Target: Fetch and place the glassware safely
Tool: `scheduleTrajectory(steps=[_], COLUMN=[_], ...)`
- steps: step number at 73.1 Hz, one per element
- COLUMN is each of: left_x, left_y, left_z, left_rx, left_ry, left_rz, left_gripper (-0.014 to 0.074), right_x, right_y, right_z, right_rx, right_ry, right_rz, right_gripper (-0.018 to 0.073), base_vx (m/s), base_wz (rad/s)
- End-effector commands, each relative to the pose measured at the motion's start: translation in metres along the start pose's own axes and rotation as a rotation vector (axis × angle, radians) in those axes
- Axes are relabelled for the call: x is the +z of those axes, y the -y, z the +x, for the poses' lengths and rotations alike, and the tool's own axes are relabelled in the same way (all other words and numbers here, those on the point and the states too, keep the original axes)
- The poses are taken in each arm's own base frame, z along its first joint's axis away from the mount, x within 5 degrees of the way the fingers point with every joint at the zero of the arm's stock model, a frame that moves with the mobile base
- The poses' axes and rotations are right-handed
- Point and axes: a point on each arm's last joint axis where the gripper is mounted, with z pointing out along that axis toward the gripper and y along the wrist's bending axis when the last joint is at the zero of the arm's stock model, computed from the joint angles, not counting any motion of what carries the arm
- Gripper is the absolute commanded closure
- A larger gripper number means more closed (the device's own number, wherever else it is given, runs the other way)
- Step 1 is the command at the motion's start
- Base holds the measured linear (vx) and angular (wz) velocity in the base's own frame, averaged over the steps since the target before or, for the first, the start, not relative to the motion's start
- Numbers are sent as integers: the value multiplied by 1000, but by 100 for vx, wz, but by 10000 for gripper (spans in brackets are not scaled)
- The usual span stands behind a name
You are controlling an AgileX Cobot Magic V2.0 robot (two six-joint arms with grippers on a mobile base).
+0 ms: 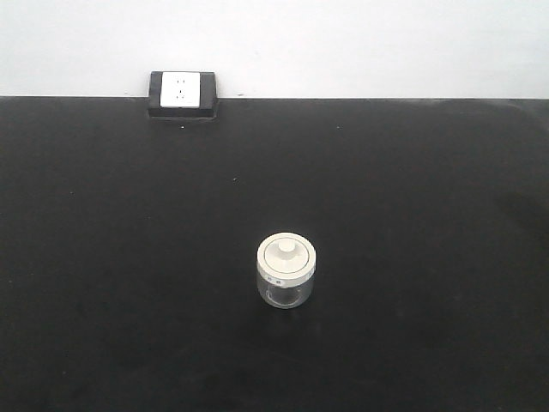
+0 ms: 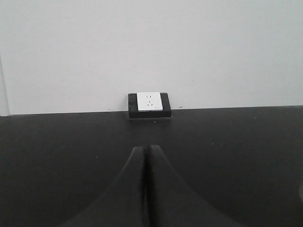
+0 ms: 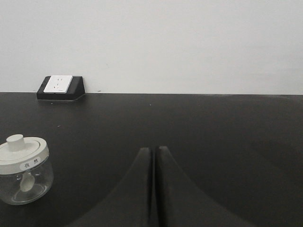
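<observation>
A small squat clear glass jar (image 1: 286,271) with a round off-white lid and central knob stands upright on the black table (image 1: 129,257), near the middle front. It also shows at the lower left of the right wrist view (image 3: 23,170), with small marks on the lid's rim and something pale inside. My right gripper (image 3: 154,149) is shut and empty, low over the table, to the right of the jar and apart from it. My left gripper (image 2: 145,148) is shut and empty over bare table; only a sliver of the jar is in its view, at the right edge. Neither gripper shows in the front view.
A white wall socket in a black housing (image 1: 181,93) sits at the table's far edge against the pale wall; it also shows in the left wrist view (image 2: 149,105) and the right wrist view (image 3: 60,87).
</observation>
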Motion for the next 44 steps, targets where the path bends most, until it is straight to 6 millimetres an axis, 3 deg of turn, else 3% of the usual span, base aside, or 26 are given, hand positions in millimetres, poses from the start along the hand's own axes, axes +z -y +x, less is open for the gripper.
scheduleTrajectory(steps=[1, 44], left_x=[0, 0], left_y=[0, 0], left_z=[3, 3], left_rx=[-11, -11], left_ry=[57, 57], left_rz=[14, 14], left_gripper=[603, 603], right_x=[0, 0], right_y=[-1, -1], right_z=[0, 0], right_rx=[-6, -6], right_ry=[61, 56], right_rz=[-8, -8], right_gripper=[567, 567], base_vx=[0, 0], base_wz=[0, 0])
